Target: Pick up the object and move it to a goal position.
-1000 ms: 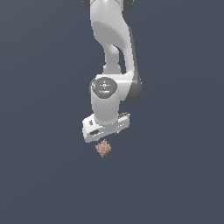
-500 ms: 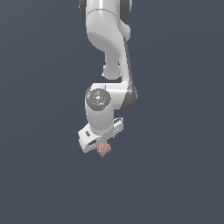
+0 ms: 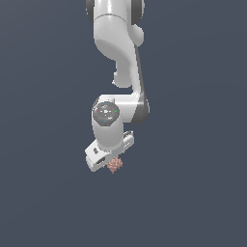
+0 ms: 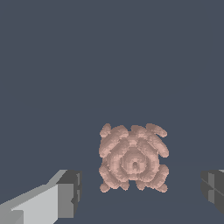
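We see no container of any kind; the only loose thing is the object, a small pinkish-brown lump with a bumpy surface. The surroundings are one flat dark blue-grey field in both views, so we cannot tell where a desk ends or whether there is a wall behind.

In the exterior view the white arm comes down from the top of the frame and its gripper sits directly over the object, which shows just under the white hand, towards the exterior view's right of it. In the wrist view we look straight down on the object, which lies between the two dark fingertips. The fingers are spread apart, each with a clear gap to the object, so nothing is clamped. Whether the object rests on the surface we cannot tell.
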`<move>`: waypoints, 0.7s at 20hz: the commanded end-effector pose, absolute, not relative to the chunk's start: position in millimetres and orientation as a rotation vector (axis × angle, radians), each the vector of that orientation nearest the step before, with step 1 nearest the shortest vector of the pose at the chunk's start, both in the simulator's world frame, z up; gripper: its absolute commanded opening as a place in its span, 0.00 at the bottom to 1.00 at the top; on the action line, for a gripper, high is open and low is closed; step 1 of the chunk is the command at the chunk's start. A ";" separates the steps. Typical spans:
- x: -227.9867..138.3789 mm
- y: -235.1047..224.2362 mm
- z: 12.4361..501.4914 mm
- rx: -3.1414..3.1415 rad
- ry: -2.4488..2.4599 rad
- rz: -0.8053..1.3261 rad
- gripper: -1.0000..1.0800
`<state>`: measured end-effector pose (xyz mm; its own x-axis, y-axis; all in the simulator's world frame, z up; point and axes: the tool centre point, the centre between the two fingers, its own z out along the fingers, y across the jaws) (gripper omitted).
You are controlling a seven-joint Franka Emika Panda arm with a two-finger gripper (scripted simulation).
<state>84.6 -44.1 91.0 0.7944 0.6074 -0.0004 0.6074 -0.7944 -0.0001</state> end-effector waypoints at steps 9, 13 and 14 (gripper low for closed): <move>83.7 -43.9 52.9 2.974 1.013 0.000 0.96; 83.8 -44.0 40.6 2.973 1.014 0.000 0.96; 84.1 -44.1 39.7 2.973 1.014 0.000 0.96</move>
<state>83.3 -43.9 41.9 0.7915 0.6111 -0.0016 0.6111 -0.7915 -0.0014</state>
